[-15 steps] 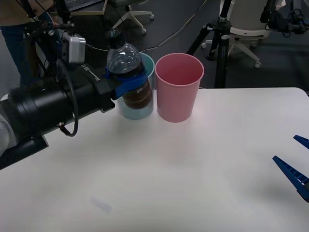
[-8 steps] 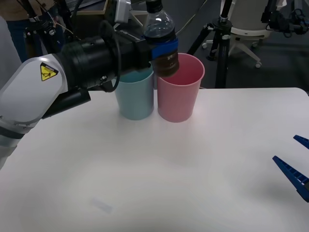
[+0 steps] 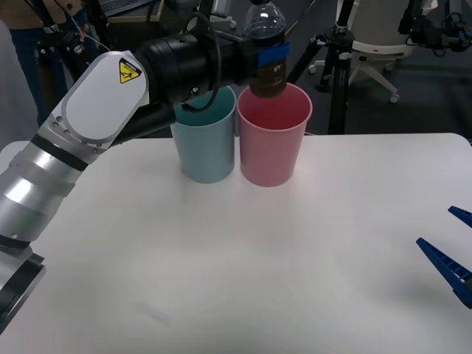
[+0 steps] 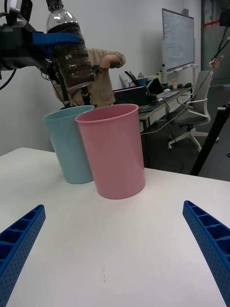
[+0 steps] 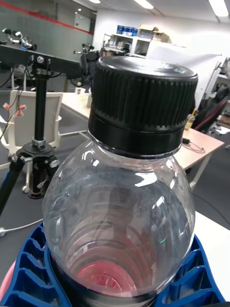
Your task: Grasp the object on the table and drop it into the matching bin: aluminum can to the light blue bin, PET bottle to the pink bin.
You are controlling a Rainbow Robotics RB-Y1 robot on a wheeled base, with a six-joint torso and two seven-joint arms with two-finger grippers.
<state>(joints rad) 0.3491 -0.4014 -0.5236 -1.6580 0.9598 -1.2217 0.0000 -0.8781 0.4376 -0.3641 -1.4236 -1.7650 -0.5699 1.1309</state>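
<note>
My left gripper (image 3: 268,55) is shut on the PET bottle (image 3: 266,51), a small clear bottle with a black cap and a dark brown lower band. It holds the bottle upright in the air just above the rim of the pink bin (image 3: 273,133). The light blue bin (image 3: 204,140) stands touching the pink one on its left. The right wrist view shows the bottle (image 4: 69,53) above both bins, pink (image 4: 112,148) and light blue (image 4: 69,144). In the left wrist view the bottle (image 5: 124,192) sits between blue fingers (image 5: 33,273). My right gripper (image 3: 451,251) rests open at the table's right edge.
The white table (image 3: 243,273) spreads wide in front of the bins. Behind the table stand a black tripod (image 3: 335,66) and an office chair (image 3: 376,44). A person stands at the far left beyond the table.
My left arm has carried the bottle to the right, from in front of the light blue bin to above the pink bin's rim. The right gripper has stayed still.
</note>
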